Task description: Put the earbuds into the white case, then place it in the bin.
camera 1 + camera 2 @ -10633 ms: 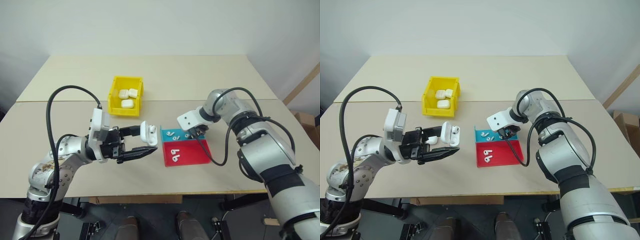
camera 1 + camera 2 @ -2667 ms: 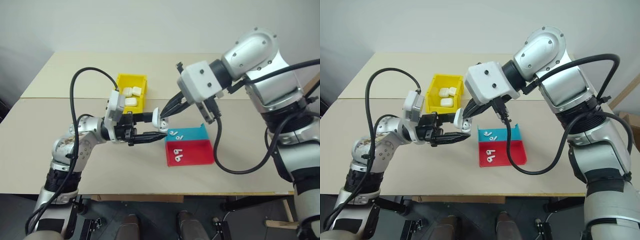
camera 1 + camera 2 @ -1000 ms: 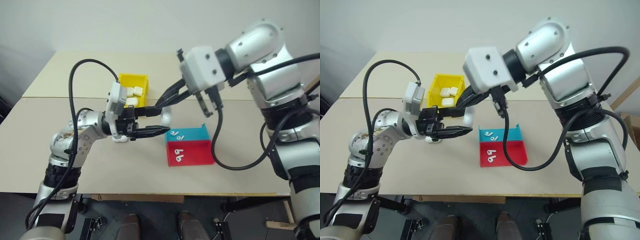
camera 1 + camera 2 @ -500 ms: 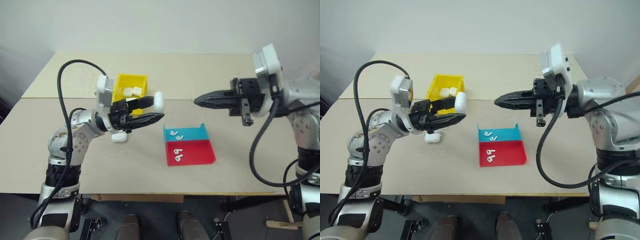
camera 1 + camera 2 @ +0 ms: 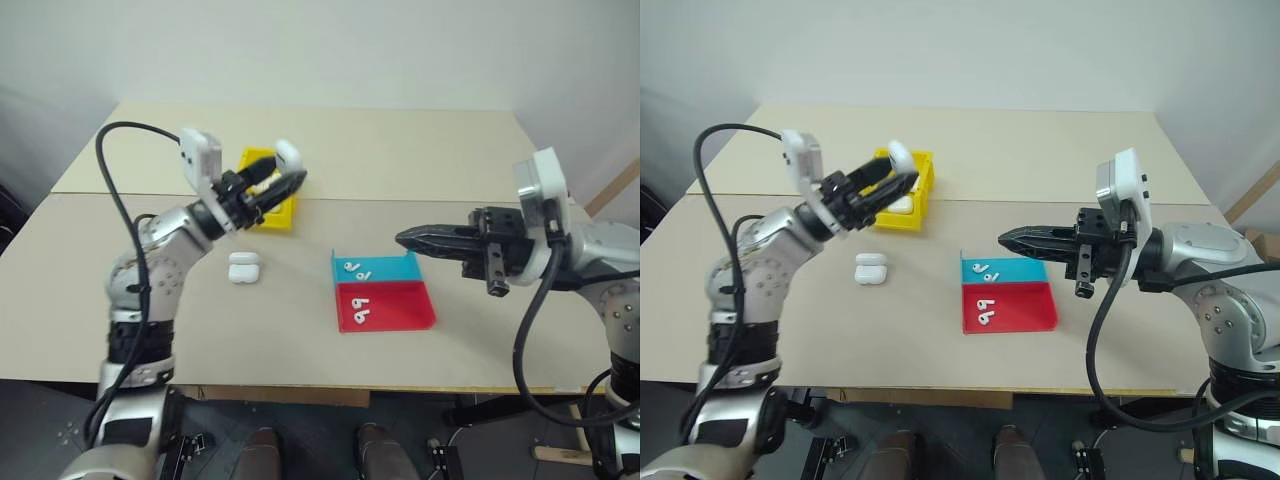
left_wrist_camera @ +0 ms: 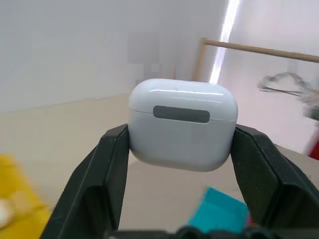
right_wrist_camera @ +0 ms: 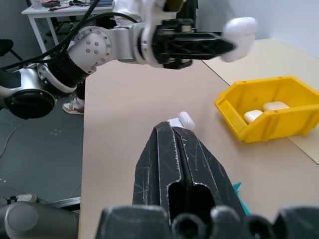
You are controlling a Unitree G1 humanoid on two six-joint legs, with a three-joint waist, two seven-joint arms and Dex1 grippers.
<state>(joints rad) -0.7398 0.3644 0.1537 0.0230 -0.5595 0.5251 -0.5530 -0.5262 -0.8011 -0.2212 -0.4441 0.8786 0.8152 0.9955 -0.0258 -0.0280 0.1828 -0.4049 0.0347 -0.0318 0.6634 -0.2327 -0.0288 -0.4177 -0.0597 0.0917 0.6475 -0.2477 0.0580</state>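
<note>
I have the left gripper raised over the near edge of the bin, its two fingers clamped on one white case, lid shut, gripped by its sides. The right gripper hangs level high above the far right side of the blue tray, well to the right of the bin, its fingers pressed together with nothing between them.

Counting cases: one in the left fingers, one loose case lying on the worktop just in front of the bin, and three more cases inside the bin, two of which I can make out through the right wrist camera, so five in all.

Earbuds: two earbuds in the blue tray and two earbuds in the red tray, four in total. The red tray sits touching the blue one on its near side, both to the right of the bin and in front of it.
</note>
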